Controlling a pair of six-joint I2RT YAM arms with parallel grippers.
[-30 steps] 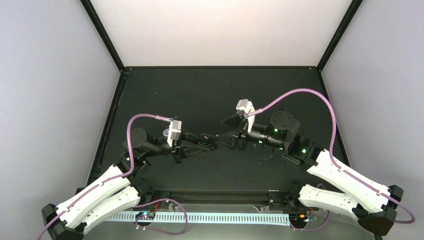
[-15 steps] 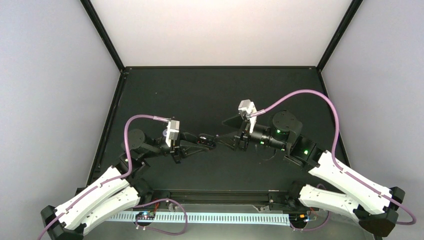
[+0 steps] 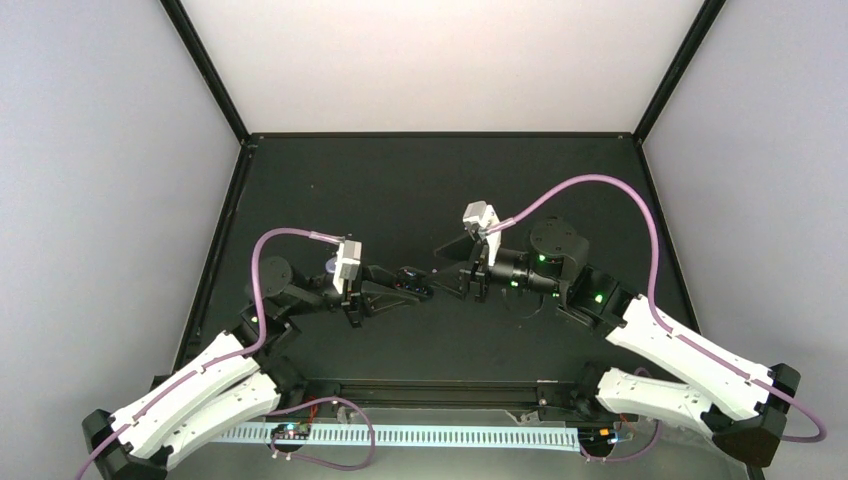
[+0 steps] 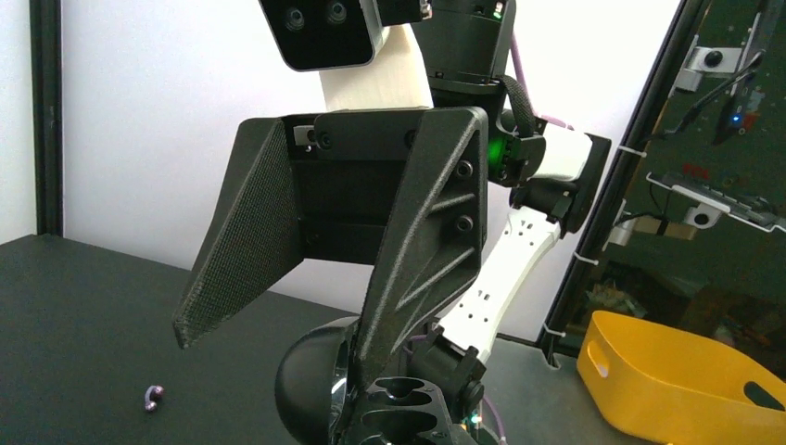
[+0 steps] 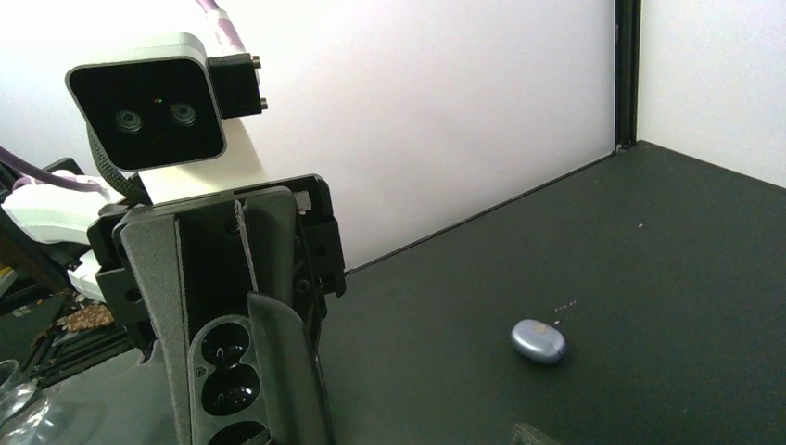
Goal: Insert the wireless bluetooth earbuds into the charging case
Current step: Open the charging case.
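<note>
Seen from above, your left tool [image 3: 420, 286] and right tool [image 3: 441, 266] face each other tip to tip near the middle of the dark surface [image 3: 400, 185]. There it is all black on black, and you cannot read either grip. The wrist cameras fill that in. The right wrist view looks straight at the left tool and shows its fingers clamped together on a black charging case [image 5: 227, 371], held upright with its open face toward the lens. You can make out dark oval wells stacked down that face, but they are too dark to tell whether a bud sits in any of them. That same view gives you a bluish-grey oval case [image 5: 538, 341], shut and lying by itself on the surface, well apart from the tools. The left wrist view looks back at the right tool: its two fingers stand wide apart with nothing between them. One fingertip comes down right by the held case, and you cannot tell if it touches. Only this view shows a tiny purple earbud [image 4: 153, 399] lying loose on the surface, low on the left. At its far right, beyond the frame post, sits a yellow bin [image 4: 686, 380], its inside hidden from you.
</note>
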